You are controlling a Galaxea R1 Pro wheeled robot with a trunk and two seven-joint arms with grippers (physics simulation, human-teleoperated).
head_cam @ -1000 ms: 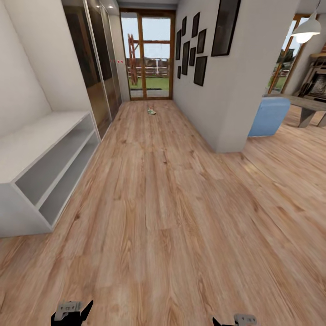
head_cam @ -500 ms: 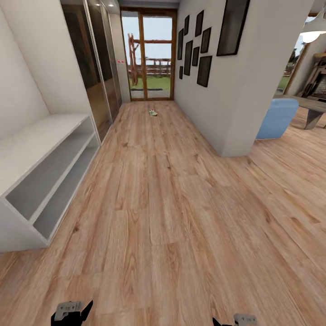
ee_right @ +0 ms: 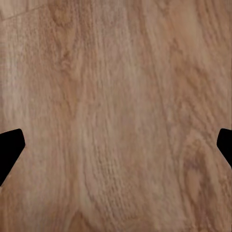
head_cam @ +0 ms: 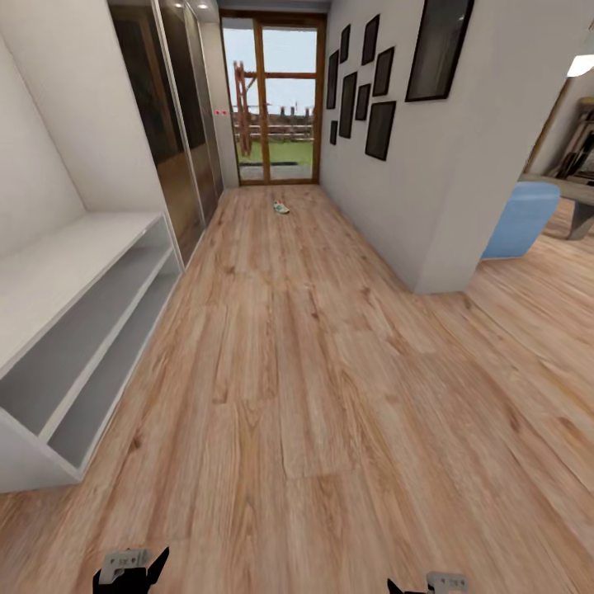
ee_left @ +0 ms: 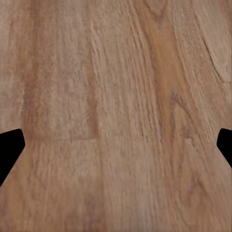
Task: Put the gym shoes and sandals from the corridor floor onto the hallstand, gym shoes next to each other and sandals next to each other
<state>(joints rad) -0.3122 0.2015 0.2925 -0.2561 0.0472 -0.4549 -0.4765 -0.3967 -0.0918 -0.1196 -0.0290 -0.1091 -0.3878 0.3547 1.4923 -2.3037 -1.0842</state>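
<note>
- I saw one gym shoe [head_cam: 280,207] lying far down the corridor floor [head_cam: 313,396].
- Hallstand [head_cam: 74,330] stood near left.
- Both fingers, left [ee_left: 116,145] and right [ee_right: 116,145], were spread wide, holding nothing.

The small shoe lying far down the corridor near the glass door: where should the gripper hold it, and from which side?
The gym shoe is too small here to read its pose. Likely grip across its narrow middle, coming from above, since it lies flat on the corridor floor with open space around it.
</note>
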